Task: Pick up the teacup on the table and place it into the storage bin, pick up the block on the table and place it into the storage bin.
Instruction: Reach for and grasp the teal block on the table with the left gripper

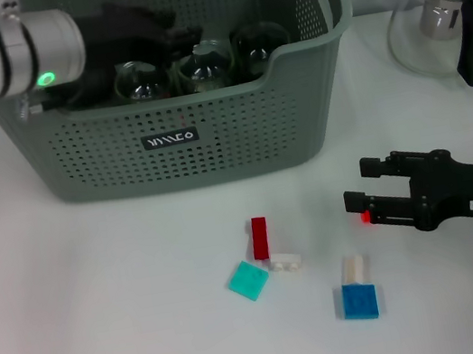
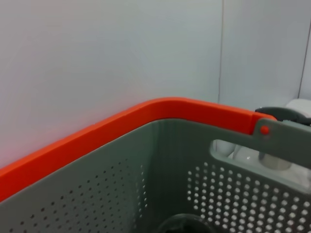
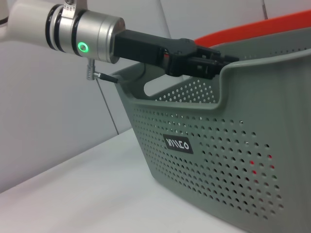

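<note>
White tabletop (image 1: 107,328), matte; pale wall panels behind w/ a vertical seam, seen in left wrist view. Landmark: storage bin (image 1: 238,131), grey-green perforated basket, black label on its front wall, orange handle clips at the top; it sits at the far side of the table.

Inside the bin: three glass teacups (image 1: 199,66) in a row just behind the front wall's dipped edge. Left gripper (image 1: 180,40) reaches over the bin's left rim and down into it, right above the cups; black fingers merge w/ dark interior, partly open, can't tell if moving. Green ring light on the arm's wrist, just outside the bin's left rim.

In front of the bin, on open table: red block (image 1: 259,238) upright-long, small white block (image 1: 285,261) touching its near end, teal block (image 1: 249,279) just beside those, tilted. Blue block (image 1: 360,300) w/ a pale block (image 1: 354,268) joined at its far side, a bit further from the bin, to the right.

Right gripper (image 1: 356,186) hovers low in front of the bin's right corner, fingers spread wide, nothing between them, pointing toward the bin's front wall. Clear gap between it and the bin front.

Right of the bin: glass teapot (image 1: 446,16), black handle, near the table's far edge. Wide bare table in front-left of the bin.
</note>
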Controlling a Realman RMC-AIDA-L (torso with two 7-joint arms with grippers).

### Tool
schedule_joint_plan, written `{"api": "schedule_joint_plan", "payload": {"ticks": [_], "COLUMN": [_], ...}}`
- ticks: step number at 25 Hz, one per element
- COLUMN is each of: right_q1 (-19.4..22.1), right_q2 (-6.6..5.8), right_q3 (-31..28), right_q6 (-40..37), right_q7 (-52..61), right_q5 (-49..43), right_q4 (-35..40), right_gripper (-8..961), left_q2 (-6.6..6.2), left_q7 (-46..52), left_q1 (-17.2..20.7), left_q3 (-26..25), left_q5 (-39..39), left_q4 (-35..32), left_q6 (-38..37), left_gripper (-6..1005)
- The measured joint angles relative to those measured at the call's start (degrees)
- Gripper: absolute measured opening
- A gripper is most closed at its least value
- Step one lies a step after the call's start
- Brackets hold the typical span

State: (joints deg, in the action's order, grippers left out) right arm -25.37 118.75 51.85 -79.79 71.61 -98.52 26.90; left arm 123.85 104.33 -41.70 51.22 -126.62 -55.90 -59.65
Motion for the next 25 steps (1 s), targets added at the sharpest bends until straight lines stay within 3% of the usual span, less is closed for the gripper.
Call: {"api": "schedule_joint_plan", "payload": {"ticks": [4, 8, 11, 14, 16, 25], "right_q1": [0.1, 0.3, 0.2, 0.1, 0.1, 0.0], "right_q2": [-0.04, -0.08, -0.05, -0.19, -0.24, -0.26], "right_q3": [0.0, -0.6, -1.0, -1.1, -1.4, -1.4], "right_q6": [0.0, 0.0, 0.0, 0.0, 0.0, 0.0], "right_q7": [0.1, 0.0, 0.0, 0.1, 0.1, 0.3], "right_q5": [0.1, 0.1, 0.0, 0.0, -0.2, -0.2], "right_q4": [0.0, 0.1, 0.1, 0.0, -0.1, -0.1], "right_gripper": [712, 712, 712, 712, 712, 712], "left_q2": [0.09, 0.19, 0.35, 0.33, 0.38, 0.49], "left_q7": [0.9, -6.6, -19.0, -30.0, -35.5, -50.4], "left_q1": [5.5, 13.2, 16.1, 17.8, 18.9, 19.0], "left_q3": [-0.3, -3.2, -10.3, -14.8, -16.7, -15.9], "left_q5": [6.4, 18.0, 19.3, 16.1, 12.7, 5.1], "left_q4": [-5.9, -8.8, -4.5, 1.6, 5.4, 19.9], "left_q6": [-5.1, -17.9, -31.5, -38.6, -39.0, -30.5], "left_gripper": [404, 506, 583, 669, 726, 720]}}
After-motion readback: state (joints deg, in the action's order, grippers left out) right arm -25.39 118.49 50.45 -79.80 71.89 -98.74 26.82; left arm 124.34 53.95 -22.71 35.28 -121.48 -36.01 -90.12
